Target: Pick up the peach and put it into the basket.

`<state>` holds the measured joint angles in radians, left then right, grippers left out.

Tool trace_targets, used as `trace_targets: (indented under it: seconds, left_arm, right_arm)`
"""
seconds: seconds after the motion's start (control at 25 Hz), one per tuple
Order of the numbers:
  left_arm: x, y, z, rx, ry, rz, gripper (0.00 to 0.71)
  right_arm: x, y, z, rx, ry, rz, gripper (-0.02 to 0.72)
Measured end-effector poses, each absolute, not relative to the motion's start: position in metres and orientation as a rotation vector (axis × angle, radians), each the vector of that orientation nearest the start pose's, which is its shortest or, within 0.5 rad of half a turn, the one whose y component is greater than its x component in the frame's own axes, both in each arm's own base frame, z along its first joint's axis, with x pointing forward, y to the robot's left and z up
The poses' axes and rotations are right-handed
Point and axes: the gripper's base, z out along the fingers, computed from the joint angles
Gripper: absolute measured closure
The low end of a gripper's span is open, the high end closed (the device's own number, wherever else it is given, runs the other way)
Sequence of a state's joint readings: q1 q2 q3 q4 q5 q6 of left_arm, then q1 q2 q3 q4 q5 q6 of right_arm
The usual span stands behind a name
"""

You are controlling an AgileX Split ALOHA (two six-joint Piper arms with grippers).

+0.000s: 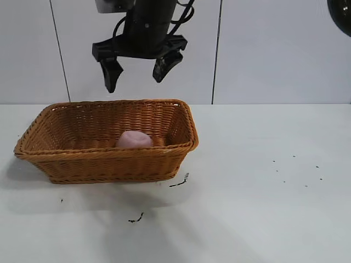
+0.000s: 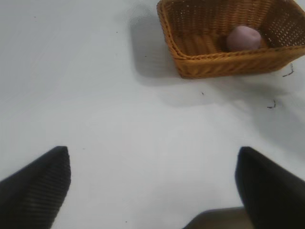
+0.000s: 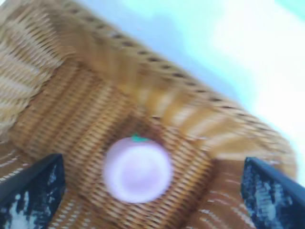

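The pale-pink peach (image 1: 133, 139) lies on the floor of the orange-brown wicker basket (image 1: 104, 152), towards its right end. My right gripper (image 1: 135, 82) hangs open and empty well above the basket, over the peach. In the right wrist view the peach (image 3: 137, 169) shows between the spread fingers (image 3: 33, 191), on the basket weave (image 3: 157, 95). My left gripper (image 2: 152, 191) is open and empty over bare table, far from the basket (image 2: 224, 56); the peach (image 2: 244, 38) shows inside it.
The basket stands on a white table (image 1: 263, 192) before a white panelled wall. Small dark scraps (image 1: 180, 182) lie on the table just in front of the basket, and fine specks (image 1: 296, 164) to the right. A dark rounded object (image 1: 341, 13) shows at the top right corner.
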<state>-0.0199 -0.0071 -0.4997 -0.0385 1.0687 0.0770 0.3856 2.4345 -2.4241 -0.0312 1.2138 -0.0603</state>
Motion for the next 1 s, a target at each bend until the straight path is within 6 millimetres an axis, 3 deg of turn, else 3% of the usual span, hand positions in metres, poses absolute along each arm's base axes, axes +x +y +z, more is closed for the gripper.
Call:
trace_targets:
  seconds: [0.2,0.24,0.36,0.48,0.6,0.72,0.84,1.0]
  left_arm:
    - [-0.006,-0.003,0.277,0.101,2.042,-0.010,0.018]
    - [-0.006,-0.003,0.277,0.101,2.042,-0.010,0.018]
    - [-0.006,-0.003,0.277,0.101,2.042,-0.010,0.018]
    - [-0.006,-0.003,0.277,0.101,2.042,-0.010,0.018]
    - [-0.006,-0.003,0.277,0.101,2.042,-0.010,0.018]
    - [-0.006,-0.003,0.277,0.101,2.042,-0.010,0.018]
    - [-0.006,-0.003,0.277,0.101,2.042,-0.010,0.018]
    - [-0.006,-0.003,0.277,0.101,2.042,-0.010,0.018]
  right_arm:
    - [0.514,0.111,0.236,-0.387,2.679,-0.017,0.014]
    - [0.514,0.111,0.236,-0.387,2.679,-0.017,0.014]
    - [0.522,0.063,0.235,-0.263,2.697,-0.042,0.014]
    - [0.525,0.032,0.235,-0.167,2.707,-0.009,0.014]
    - [0.523,0.019,0.235,-0.121,2.721,0.049,0.014]
    - [0.514,0.019,0.238,-0.141,2.746,0.061,0.014]
    - [0.498,0.019,0.253,-0.142,2.760,0.076,0.014]
    - [0.462,0.018,0.287,-0.141,2.762,0.079,0.014]
